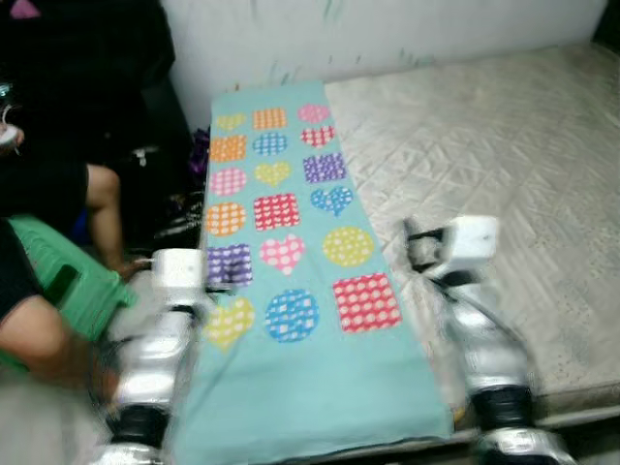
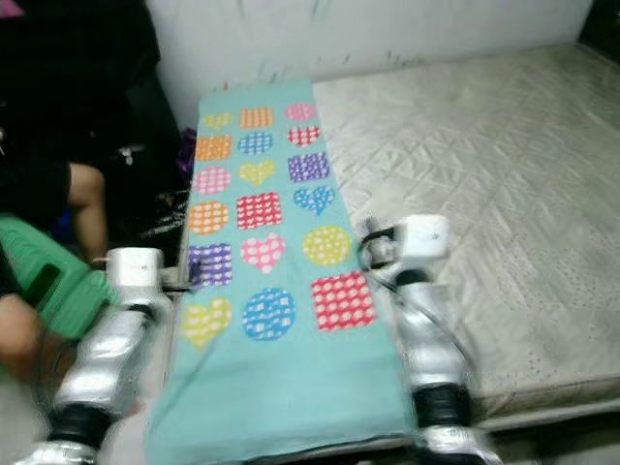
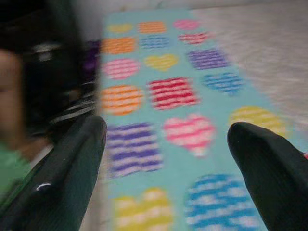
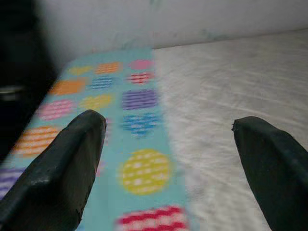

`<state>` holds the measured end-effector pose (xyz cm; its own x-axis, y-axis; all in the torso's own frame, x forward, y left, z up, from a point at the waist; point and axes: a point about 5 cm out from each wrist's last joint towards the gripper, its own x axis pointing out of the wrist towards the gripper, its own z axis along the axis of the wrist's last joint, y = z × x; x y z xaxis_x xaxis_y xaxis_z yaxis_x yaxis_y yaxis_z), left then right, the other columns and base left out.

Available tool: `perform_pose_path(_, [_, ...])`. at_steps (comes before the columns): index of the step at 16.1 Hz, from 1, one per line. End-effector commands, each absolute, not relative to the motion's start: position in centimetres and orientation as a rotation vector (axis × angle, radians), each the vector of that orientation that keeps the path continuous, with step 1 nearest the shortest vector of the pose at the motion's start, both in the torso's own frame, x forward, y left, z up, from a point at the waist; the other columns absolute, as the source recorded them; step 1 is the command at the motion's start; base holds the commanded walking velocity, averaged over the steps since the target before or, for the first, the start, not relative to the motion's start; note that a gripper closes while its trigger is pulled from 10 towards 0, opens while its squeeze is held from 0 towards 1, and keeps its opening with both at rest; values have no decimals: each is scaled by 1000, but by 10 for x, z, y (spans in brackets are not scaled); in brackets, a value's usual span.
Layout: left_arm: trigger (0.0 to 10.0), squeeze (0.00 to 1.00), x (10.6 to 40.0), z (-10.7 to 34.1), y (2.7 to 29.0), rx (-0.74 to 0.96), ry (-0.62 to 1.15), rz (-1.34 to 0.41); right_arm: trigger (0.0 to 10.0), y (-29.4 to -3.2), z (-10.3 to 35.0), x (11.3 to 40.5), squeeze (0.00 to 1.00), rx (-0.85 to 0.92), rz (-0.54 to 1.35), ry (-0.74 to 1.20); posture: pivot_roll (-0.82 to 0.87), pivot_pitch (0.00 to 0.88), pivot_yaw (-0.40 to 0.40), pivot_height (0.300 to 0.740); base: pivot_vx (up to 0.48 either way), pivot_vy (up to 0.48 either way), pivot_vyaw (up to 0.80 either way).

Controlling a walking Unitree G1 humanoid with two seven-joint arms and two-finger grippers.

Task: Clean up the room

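Left of the blanket (image 1: 291,262), a person (image 1: 58,213) in dark clothes sits by a green stool (image 1: 68,281), a knee and a lower leg showing. Dark bags or clothes (image 1: 170,184) are heaped on the floor against the blanket's left edge; they are too blurred to name more closely.

The left gripper (image 3: 166,159) hovers over the blanket's near left part, fingers spread wide and holding nothing. The blanket itself, light blue with dotted hearts, squares and circles, lies flat in a long folded strip along the left side of the mattress (image 1: 484,155), running from the near edge up to the wall (image 1: 387,29).

The right gripper (image 4: 168,159) hangs over the blanket's right edge where it meets the bare quilted mattress, fingers likewise spread and empty.

With both arms out over the strip, the step looks to be handling the blanket: either another fold is due, or it has been laid down neat. The pictures fit both.

No box, basket or other container is visible here.
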<state>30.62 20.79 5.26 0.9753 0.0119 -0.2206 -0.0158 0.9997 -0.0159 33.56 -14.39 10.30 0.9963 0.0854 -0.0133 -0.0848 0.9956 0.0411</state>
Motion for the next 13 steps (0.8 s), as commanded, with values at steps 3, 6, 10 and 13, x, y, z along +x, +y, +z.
perform_pose_path(3, [10000, 0, 311, 46, 205, -15, 250, 37, 10000, -144, 83, 337, 0, 16, 93, 92, -240, 0, 103, 740, 0, 0, -417])
perform_pose_path(6, [10000, 0, 313, 36, 200, -34, 302, 50, 10000, -136, 67, 336, 0, 12, 110, 163, -235, 0, 96, 740, 0, 0, -417])
perform_pose_path(10, [10000, 0, 315, 25, 183, -24, 378, 12, 10000, -120, 39, 327, 0, 7, 139, 307, -238, 0, 94, 740, 0, 0, -417])
perform_pose_path(13, [10000, 0, 306, 9, 184, -72, 499, 36, 10000, -114, 17, 317, 0, 37, 125, 487, -257, 0, 104, 740, 0, 0, 0])
